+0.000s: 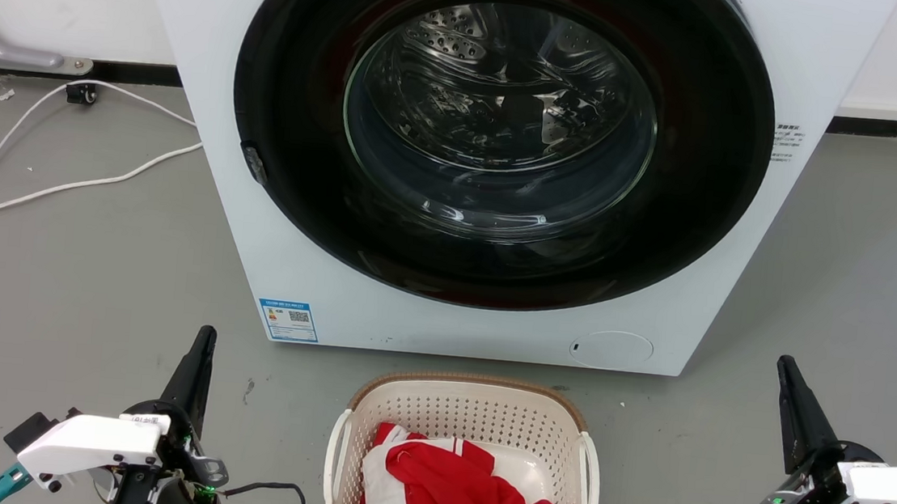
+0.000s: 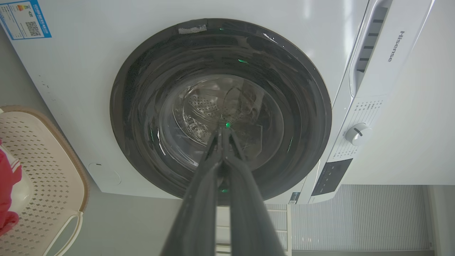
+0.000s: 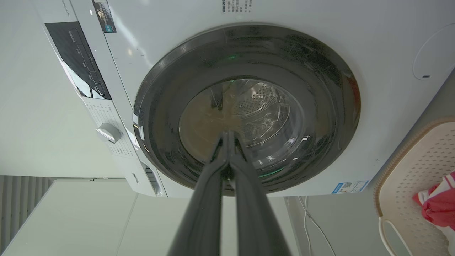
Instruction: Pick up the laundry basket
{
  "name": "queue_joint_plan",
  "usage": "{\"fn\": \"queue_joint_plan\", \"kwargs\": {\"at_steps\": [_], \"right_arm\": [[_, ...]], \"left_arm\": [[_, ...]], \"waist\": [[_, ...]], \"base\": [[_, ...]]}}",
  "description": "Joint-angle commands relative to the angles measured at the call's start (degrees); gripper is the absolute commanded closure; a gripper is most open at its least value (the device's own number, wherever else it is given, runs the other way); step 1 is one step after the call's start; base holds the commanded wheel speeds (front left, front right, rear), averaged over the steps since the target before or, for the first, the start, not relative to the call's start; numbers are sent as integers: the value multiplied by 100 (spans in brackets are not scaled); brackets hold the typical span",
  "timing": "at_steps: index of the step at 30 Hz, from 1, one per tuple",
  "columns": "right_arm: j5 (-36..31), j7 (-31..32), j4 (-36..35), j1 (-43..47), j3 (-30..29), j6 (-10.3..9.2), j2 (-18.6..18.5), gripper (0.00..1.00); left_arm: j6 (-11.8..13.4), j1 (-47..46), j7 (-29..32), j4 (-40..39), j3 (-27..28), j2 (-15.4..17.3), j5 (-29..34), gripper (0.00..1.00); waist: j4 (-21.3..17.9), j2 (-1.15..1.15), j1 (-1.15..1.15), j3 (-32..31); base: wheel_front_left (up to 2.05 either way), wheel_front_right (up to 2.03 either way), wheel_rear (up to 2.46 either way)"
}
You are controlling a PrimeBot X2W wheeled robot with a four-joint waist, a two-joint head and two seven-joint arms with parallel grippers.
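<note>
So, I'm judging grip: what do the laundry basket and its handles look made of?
The laundry basket looks like matte cream plastic, given its moulded perforated walls; its brown rim looks woven, perhaps textured plastic. The handles look smooth white plastic.

One washing machine [image 1: 268, 269] is in the upper middle of the frame, with one blue sticker [image 1: 288, 320] at its lower left corner. One laundry basket [image 1: 470, 381] sits at the bottom middle, with two white handles [image 1: 331, 457] and one red and white cloth [image 1: 460, 488] inside. Two grippers show: left gripper [image 1: 206, 336] lower left, right gripper [image 1: 785, 364] lower right.
</note>
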Motion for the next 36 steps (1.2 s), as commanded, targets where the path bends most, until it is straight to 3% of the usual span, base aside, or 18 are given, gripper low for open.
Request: {"fn": "queue_joint_plan", "kwargs": {"at_steps": [1, 17, 18, 28, 36], "right_arm": [[-44, 22, 7, -66, -10, 2, 24, 100], [-45, 31, 7, -68, -19, 2, 29, 100], [-15, 6, 2, 0, -10, 0, 9, 0], [-97, -216, 9, 141, 152, 0, 21, 0], [-700, -429, -101, 194, 217, 0, 23, 0]], "left_arm": [[0, -56, 12, 7, 16, -6, 7, 100], [0, -56, 26, 7, 26, -13, 21, 100], [0, -1, 1, 3, 10, -7, 1, 0], [0, 97, -209, 25, -221, -30, 84, 0], [0, 78, -430, -109, -321, -17, 827, 0]], "waist": [[0, 0, 0, 0], [0, 0, 0, 0], [0, 0, 0, 0], [-7, 0, 0, 1], [-26, 0, 0, -4]], "base": [[0, 0, 0], [0, 0, 0], [0, 0, 0], [0, 0, 0], [0, 0, 0]]}}
